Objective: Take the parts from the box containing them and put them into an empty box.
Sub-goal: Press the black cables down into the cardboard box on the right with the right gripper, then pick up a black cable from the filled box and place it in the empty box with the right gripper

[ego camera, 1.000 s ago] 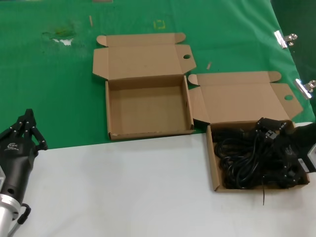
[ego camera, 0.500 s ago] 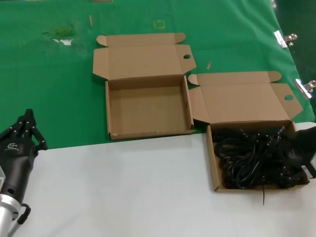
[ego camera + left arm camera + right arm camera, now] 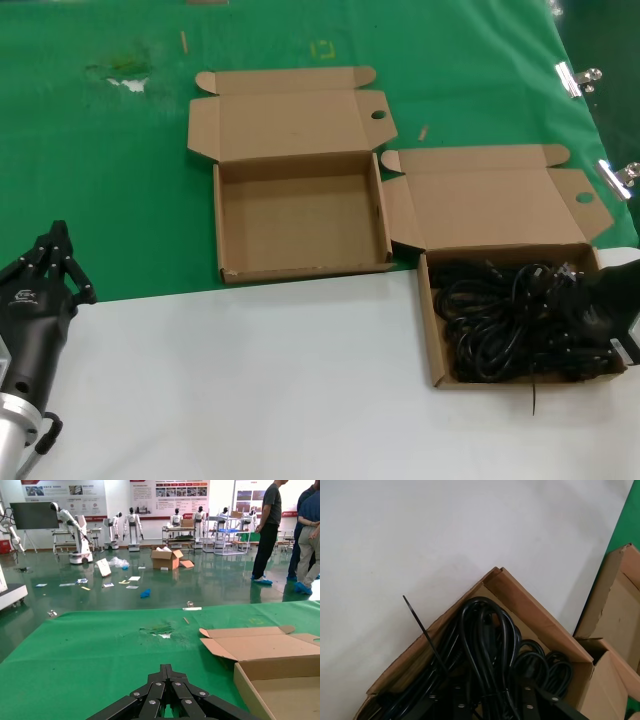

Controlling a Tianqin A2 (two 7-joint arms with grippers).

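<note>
My left pincer [image 3: 55, 262] sits parked at the near left corner of the white worktop [image 3: 250, 380], well apart from the full box [image 3: 434, 330], its black fingers drawn together to a point just over the edge of the green cloth [image 3: 100, 180]. In the left wrist view the same fingers [image 3: 167, 692] meet in a closed tip above the cloth.

My right pincer [image 3: 597, 312] is down inside the full box, at its right end, among the power cords [image 3: 500, 320]. In the right wrist view its fingers [image 3: 457, 702] reach into the black coils [image 3: 485, 645], but I cannot tell whether they are apart or gripping a cord. The cords lie tangled together and fill the box floor; a thin black cable tie [image 3: 422, 630] sticks out over the box's near wall onto the worktop.

The full box stands on the white worktop with its lid flap leaning back onto the green cloth. Behind it and to its left, the empty box [image 3: 300, 215] sits on the cloth with its lid open too, its near right corner just beside the full box's lid. Two metal clips [image 3: 575, 78] hold the cloth's right edge, beyond the full box.
</note>
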